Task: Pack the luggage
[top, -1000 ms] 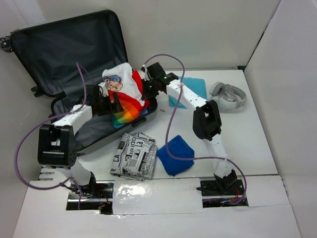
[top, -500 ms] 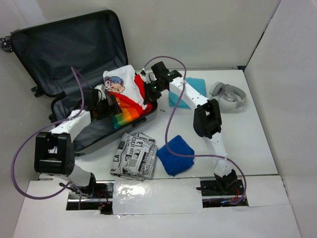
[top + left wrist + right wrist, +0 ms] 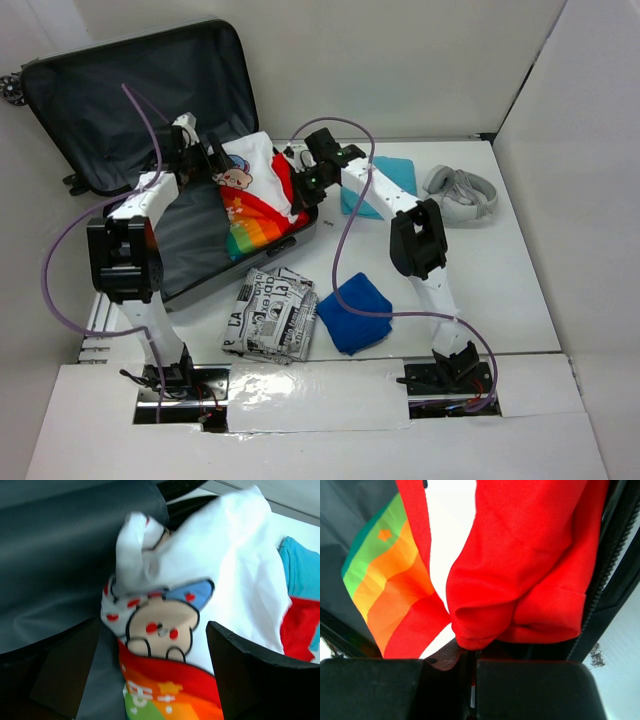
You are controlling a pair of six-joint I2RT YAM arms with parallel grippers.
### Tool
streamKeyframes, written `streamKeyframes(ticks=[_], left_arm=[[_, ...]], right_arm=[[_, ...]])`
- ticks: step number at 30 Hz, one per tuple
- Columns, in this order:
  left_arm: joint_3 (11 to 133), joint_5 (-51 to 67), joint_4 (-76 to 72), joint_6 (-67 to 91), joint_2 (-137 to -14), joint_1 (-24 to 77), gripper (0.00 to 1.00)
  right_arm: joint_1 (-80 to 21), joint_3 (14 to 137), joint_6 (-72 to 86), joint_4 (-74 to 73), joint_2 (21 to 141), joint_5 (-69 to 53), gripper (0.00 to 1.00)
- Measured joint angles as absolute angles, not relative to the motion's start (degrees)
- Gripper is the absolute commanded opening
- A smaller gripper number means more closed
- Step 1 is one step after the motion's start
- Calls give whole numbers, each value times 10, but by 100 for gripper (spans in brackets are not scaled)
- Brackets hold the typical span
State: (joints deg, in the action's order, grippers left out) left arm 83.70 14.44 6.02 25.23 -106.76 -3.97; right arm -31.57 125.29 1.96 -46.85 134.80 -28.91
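The luggage (image 3: pixel 130 90) lies open at the left, its lid against the wall, dark lining showing. A white T-shirt (image 3: pixel 255 195) with red sleeves, a cartoon print and a rainbow lies in its lower half. My left gripper (image 3: pixel 205 160) is open just above the shirt's back-left corner; in the left wrist view its gripper (image 3: pixel 155 680) straddles the cartoon print (image 3: pixel 160 630) without holding it. My right gripper (image 3: pixel 300 188) is shut on the shirt's red sleeve (image 3: pixel 520 580) at the luggage's right rim (image 3: pixel 615 555), where the gripper (image 3: pixel 472 660) pinches the fabric.
A newspaper-print bundle (image 3: pixel 270 315) and a blue cloth (image 3: pixel 353 312) lie in front of the luggage. A teal cloth (image 3: pixel 390 180) and white headphones (image 3: pixel 460 193) lie at the right. White walls close in the table on three sides.
My left gripper has risen and moved back toward the lid. The shirt now lies flatter in the luggage. The right gripper has barely moved.
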Motion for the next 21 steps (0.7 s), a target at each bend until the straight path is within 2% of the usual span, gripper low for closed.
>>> streamKeyframes(ticks=[4, 6, 10, 11, 12, 21], left_arm=[[876, 149, 66, 252, -1117, -40, 100], [879, 148, 75, 251, -1131, -40, 95], [879, 151, 83, 243, -1143, -39, 43], [878, 154, 84, 240, -1143, -39, 10], [877, 156, 83, 242, -1143, -39, 0], [762, 154, 41, 244, -1098, -39, 0]], right_arm=[[-313, 1249, 18, -467, 1348, -289, 0], [-312, 1249, 18, -467, 1348, -289, 0], [-311, 1249, 18, -467, 1348, -290, 0], [-310, 1249, 18, -467, 1348, -290, 0], [-310, 1249, 18, -467, 1348, -290, 0], [-304, 1253, 33, -465, 1348, -287, 0]])
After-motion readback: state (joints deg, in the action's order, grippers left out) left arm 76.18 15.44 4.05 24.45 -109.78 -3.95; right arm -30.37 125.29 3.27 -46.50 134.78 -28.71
